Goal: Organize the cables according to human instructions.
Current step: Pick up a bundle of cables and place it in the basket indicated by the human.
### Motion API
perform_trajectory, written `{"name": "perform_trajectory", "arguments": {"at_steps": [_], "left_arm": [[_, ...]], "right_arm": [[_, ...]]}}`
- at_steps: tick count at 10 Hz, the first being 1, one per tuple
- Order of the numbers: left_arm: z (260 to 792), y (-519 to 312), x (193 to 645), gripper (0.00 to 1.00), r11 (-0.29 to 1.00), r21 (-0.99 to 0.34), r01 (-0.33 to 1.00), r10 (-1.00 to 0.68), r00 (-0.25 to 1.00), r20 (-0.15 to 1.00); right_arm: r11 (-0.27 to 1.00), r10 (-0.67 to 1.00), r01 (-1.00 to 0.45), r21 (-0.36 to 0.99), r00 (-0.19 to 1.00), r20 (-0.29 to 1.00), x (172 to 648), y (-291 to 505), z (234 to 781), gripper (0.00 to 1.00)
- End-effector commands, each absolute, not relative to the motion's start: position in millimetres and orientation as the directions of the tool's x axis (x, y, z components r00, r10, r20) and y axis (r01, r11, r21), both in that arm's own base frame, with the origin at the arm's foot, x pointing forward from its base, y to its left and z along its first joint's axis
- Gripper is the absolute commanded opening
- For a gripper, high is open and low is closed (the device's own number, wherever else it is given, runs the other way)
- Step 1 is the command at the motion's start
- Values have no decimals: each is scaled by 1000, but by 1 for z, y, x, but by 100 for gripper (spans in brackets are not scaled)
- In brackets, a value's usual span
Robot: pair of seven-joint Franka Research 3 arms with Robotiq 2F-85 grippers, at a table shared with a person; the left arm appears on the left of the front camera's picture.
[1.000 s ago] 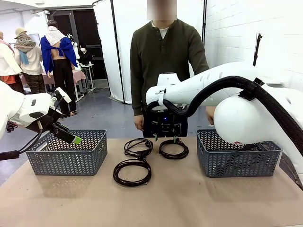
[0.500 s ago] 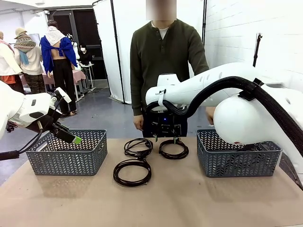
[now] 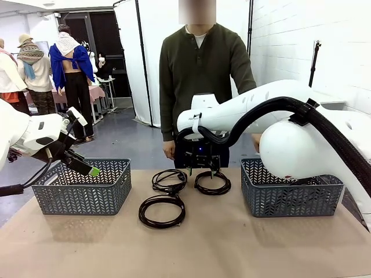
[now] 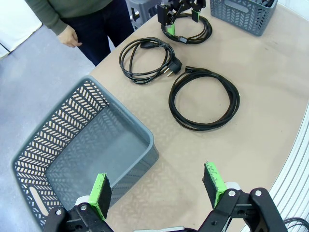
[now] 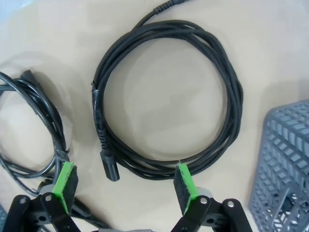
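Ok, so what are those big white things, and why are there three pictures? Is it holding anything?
Those are two white robot arms. Each ends in an end effector, a pincher with two green-tipped fingers. The wide picture is taken from between the arms, looking across the table at a person. The other two come from small cameras on the wrists, looking along the fingers. On the table lie three coiled black cables: the near cable, the middle cable and the right cable. They sit between the left basket and the right basket, both grey. The left end effector hangs open above the left basket. The right end effector is open right over the right cable. Neither holds anything.
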State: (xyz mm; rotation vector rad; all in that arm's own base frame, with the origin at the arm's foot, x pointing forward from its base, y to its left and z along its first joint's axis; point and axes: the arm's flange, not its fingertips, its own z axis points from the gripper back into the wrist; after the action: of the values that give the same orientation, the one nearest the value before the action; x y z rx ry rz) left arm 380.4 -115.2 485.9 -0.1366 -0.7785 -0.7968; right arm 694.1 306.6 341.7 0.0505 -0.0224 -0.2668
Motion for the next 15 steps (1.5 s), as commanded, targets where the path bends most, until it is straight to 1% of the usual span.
{"name": "perform_trajectory", "arguments": {"at_steps": [1,3,5,15], "left_arm": [[485,-115,381,100,716,159,680,-579,451,679],[485,-115,381,100,716,159,680,-579,451,679],[485,-115,381,100,716,159,680,-579,451,679],[485,-115,381,100,716,159,680,-579,451,679]], "right_arm": [[956,-291,290,50,956,27,701,314,339,100],[952,-304,303,34,952,31,708,317,336,100],[951,-308,306,44,949,61,712,318,333,100],[950,-311,312,-5,949,46,746,317,318,100]]}}
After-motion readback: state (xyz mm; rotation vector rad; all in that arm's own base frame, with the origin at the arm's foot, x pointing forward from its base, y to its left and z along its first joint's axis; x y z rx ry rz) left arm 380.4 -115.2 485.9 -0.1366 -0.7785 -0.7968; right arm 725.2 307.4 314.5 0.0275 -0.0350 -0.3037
